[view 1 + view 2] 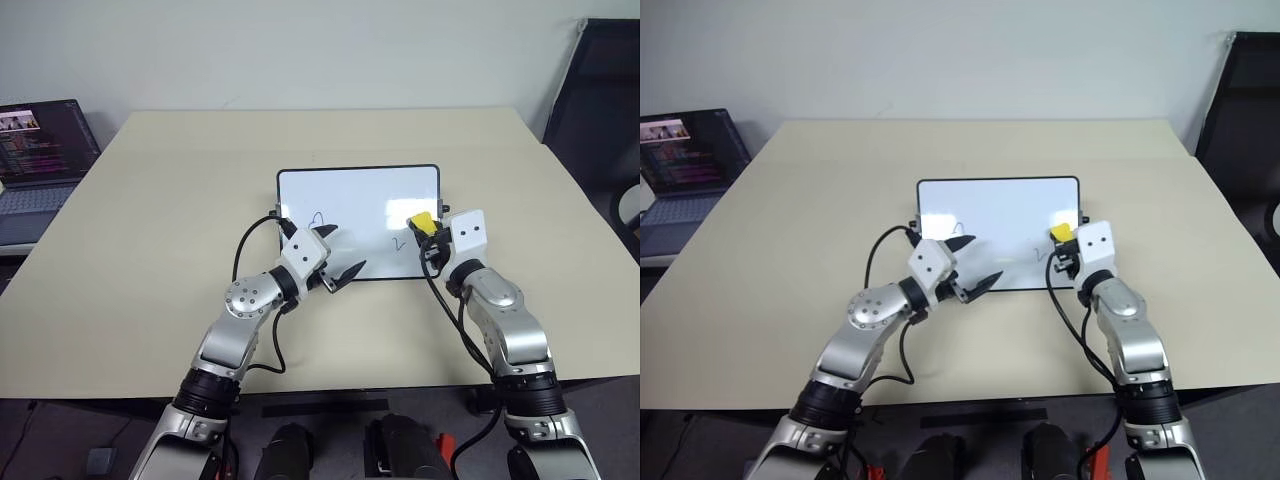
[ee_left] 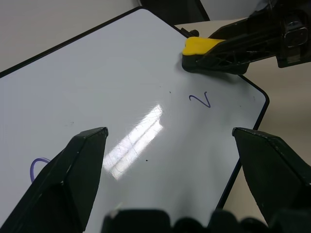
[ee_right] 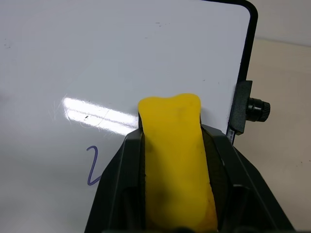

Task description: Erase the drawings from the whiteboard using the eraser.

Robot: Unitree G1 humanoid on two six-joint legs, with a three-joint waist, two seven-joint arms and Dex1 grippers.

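The right gripper (image 1: 428,234) clamps the small yellow eraser (image 3: 176,160) over the glossy black-framed whiteboard (image 1: 355,190), beside 1 squiggle (image 3: 93,166); the left gripper (image 1: 338,258) gapes empty.

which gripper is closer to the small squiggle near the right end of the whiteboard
Right. The right gripper, holding the eraser, sits just beside the squiggle; the left gripper is open, farther along the whiteboard.

Glossy whiteboard (image 1: 355,200) – matt table (image 1: 180,250) (smooth, beige).
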